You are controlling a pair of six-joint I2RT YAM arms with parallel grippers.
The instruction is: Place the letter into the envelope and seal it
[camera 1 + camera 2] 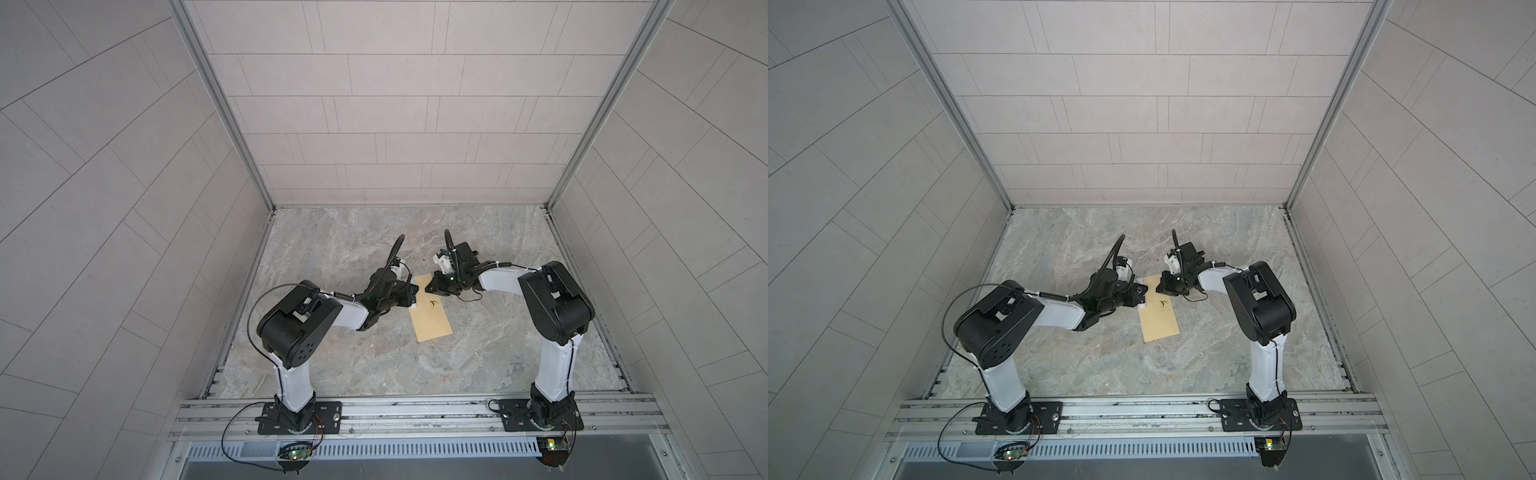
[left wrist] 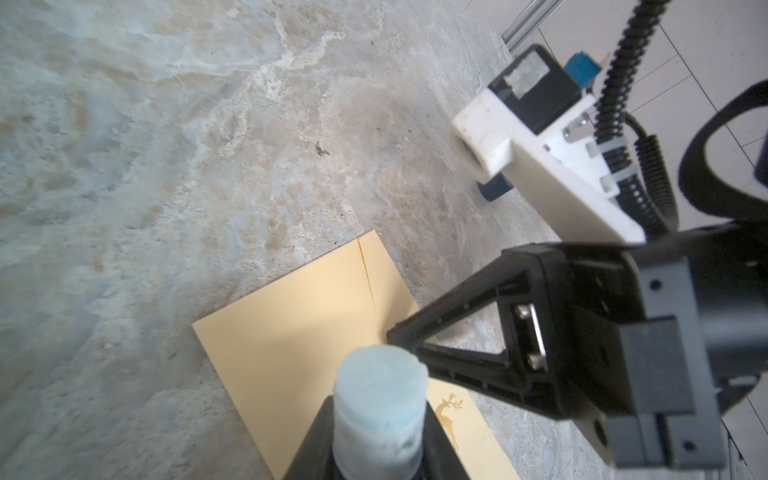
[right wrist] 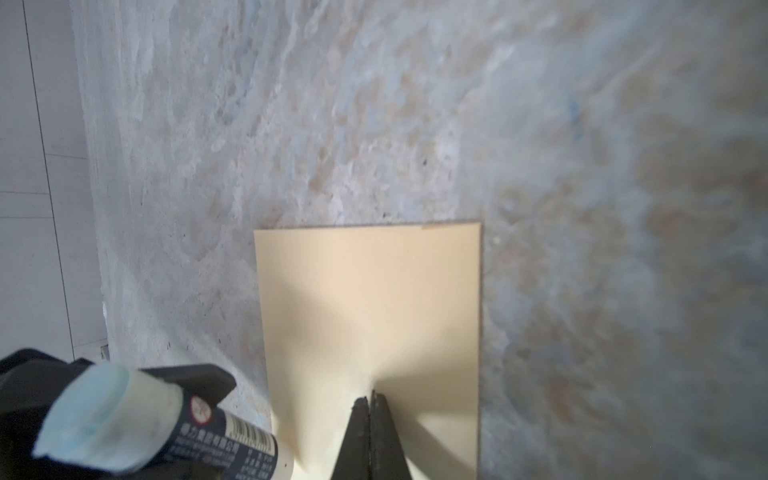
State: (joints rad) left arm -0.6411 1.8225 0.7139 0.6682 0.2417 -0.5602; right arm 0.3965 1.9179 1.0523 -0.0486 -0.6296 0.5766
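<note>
Setting: a grey marble-patterned tabletop (image 1: 374, 353) closed in by pale tiled walls (image 1: 395, 104) on three sides. Item one, the manila envelope (image 1: 432, 322) (image 1: 1162, 323): you have it lying flat at the middle of the table in both top views, long axis running from upper left to lower right, its upper end between the two arms. It carries a small gilt deer emblem (image 2: 449, 415), and a flap line (image 2: 368, 282) runs lengthwise from the end that sits highest in the left wrist view. Item two, the left gripper (image 1: 409, 296): your jaws are set narrow around an uncapped glue stick (image 2: 380, 399) (image 3: 137, 415) with a dark printed label and a pale blue-white glue end, held at the envelope's left edge in the top views; whether the stick touches the paper cannot be told. Item three, the right gripper (image 3: 369, 395) (image 2: 390, 334): your jaws are pressed fully together with nothing between them, and the tips are down on the envelope near its upper end, just beside the glue stick.
</note>
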